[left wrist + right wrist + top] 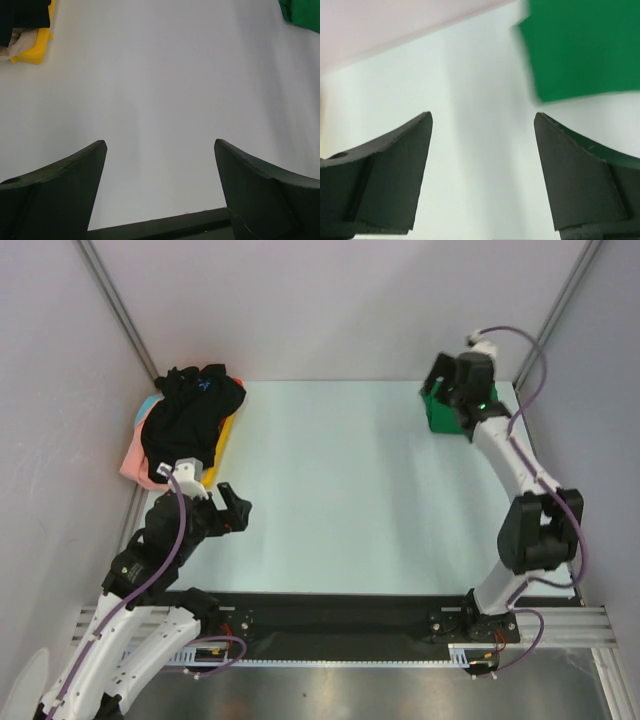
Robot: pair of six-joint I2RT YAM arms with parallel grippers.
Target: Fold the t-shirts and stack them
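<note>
A heap of t-shirts lies at the table's back left: a crumpled black one (193, 405) on top, with pink (134, 457), yellow (223, 443) and light blue (150, 404) edges showing under it. A folded bright green t-shirt (433, 410) lies at the back right, partly hidden by my right gripper (455, 406), which hangs over it, open and empty. In the right wrist view the green t-shirt (580, 45) sits up and to the right of the open right gripper (482, 120). My left gripper (233, 508) is open over bare table near the front left, and the left wrist view shows that gripper (160, 145) empty.
The pale table (330, 490) is ringed by white walls with metal corner posts (120, 310). A black rail (330, 610) runs along the near edge by the arm bases. The left wrist view catches the yellow shirt (35, 50) at top left and the green one (302, 12) at top right.
</note>
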